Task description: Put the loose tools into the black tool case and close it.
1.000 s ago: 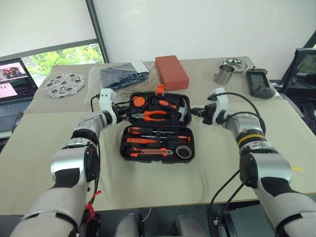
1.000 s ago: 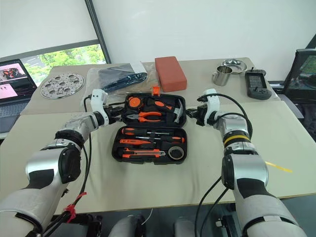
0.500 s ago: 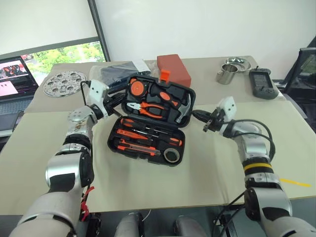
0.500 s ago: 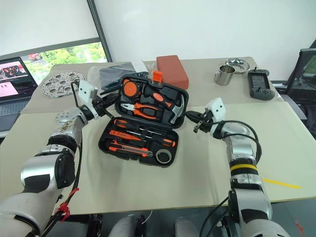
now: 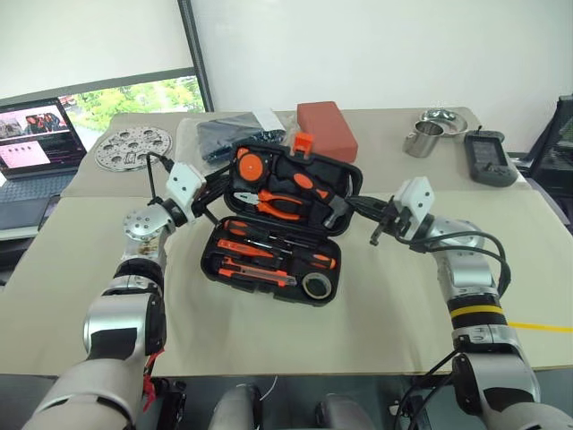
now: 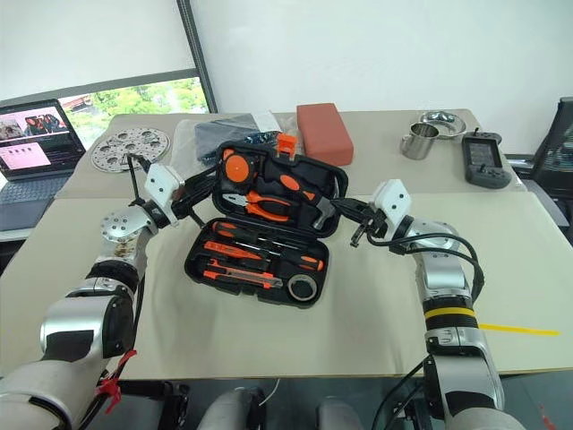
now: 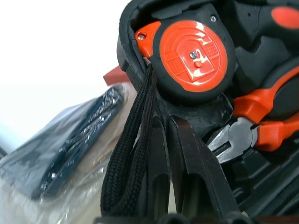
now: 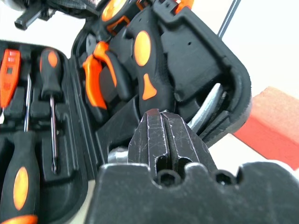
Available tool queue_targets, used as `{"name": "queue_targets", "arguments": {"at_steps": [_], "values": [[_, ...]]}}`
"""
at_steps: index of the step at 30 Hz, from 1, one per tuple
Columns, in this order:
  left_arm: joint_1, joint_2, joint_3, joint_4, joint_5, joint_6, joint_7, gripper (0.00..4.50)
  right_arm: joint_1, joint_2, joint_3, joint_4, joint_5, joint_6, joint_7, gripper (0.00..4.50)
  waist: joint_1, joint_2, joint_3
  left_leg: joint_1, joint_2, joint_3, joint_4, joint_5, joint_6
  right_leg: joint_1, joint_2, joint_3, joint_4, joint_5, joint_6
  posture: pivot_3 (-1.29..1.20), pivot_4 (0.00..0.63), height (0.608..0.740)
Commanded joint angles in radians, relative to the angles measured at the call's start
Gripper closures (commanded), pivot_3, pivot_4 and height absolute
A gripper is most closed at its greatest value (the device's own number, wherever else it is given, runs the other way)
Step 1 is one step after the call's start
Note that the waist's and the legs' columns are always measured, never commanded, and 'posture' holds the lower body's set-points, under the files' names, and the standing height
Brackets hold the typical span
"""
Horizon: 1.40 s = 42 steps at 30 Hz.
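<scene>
the black tool case (image 5: pixel 269 260) looks stiff, tool-heavy plastic; its half-raised lid is best pushed at the side edges, where left gripper (image 5: pixel 218 185) and right gripper (image 5: pixel 358 208) sit with fingers pressed together

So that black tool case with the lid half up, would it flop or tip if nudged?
The black tool case looks like stiff moulded plastic, so it probably won't bend. Its raised lid carries pliers and a tape measure, so it may be top-heavy and swing on its hinge. The flat base likely slides rather than tips.
</scene>
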Motion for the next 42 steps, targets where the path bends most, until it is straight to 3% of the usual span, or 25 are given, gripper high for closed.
{"name": "queue_targets", "arguments": {"at_steps": [1,8,14,26,29,35,42], "values": [[-0.013,0.022,-0.011,-0.032,0.011,-0.038,0.022,4.5,0.004,-0.051,-0.051,-0.12,0.12,0.174,0.02,3.91,0.003,0.0,0.0,0.0,0.0,0.0,0.0,0.0,0.0,0.0,0.0,0.0,0.0,0.0,0.0,0.0,0.15,0.74],[0.0,0.036,-0.015,-0.033,0.012,-0.054,0.031,4.5,0.064,-0.128,-0.076,-0.238,0.246,0.516,-0.008,1.71,0.005,0.0,0.0,0.0,0.0,-0.002,-0.001,0.0,0.0,0.0,0.0,0.0,-0.001,0.0,0.0,0.0,0.15,0.74],[0.001,0.037,-0.017,-0.029,0.013,-0.049,0.041,4.5,0.054,-0.097,-0.044,-0.302,0.29,0.716,-0.086,1.71,-0.002,0.0,0.0,0.0,0.001,-0.002,-0.001,0.0,0.0,-0.001,0.001,0.0,-0.001,0.0,0.0,0.0,0.15,0.74],[-0.001,0.04,-0.017,-0.03,0.007,-0.051,0.042,4.5,-0.044,-0.021,-0.012,-0.216,0.242,0.718,-0.178,1.71,0.0,0.0,0.0,-0.001,0.0,-0.002,0.0,-0.001,0.001,-0.001,0.001,0.0,-0.001,0.0,0.0,0.0,0.15,0.74],[-0.001,0.04,-0.017,-0.031,0.006,-0.051,0.041,4.5,-0.049,-0.02,0.001,-0.215,0.228,0.707,-0.176,2.26,0.0,0.0,0.0,-0.001,0.0,-0.002,0.0,-0.001,0.001,-0.001,0.001,0.0,0.0,0.0,0.0,0.0,0.15,0.74],[0.001,0.038,-0.016,-0.032,0.004,-0.054,0.04,4.5,-0.039,-0.012,-0.003,-0.228,0.219,0.704,-0.181,4.35,-0.009,0.0,0.0,-0.001,0.001,-0.002,-0.001,-0.001,0.001,-0.002,0.001,0.0,0.0,0.0,0.0,0.0,0.15,0.74],[0.011,0.033,-0.024,-0.045,0.006,-0.106,0.024,4.5,-0.011,-0.022,0.007,-0.25,0.199,0.629,-0.151,4.47,-0.009,0.0,0.0,-0.001,0.001,-0.002,-0.001,-0.001,0.001,-0.002,0.001,0.0,0.0,0.0,0.0,0.0,0.15,0.74]]}}
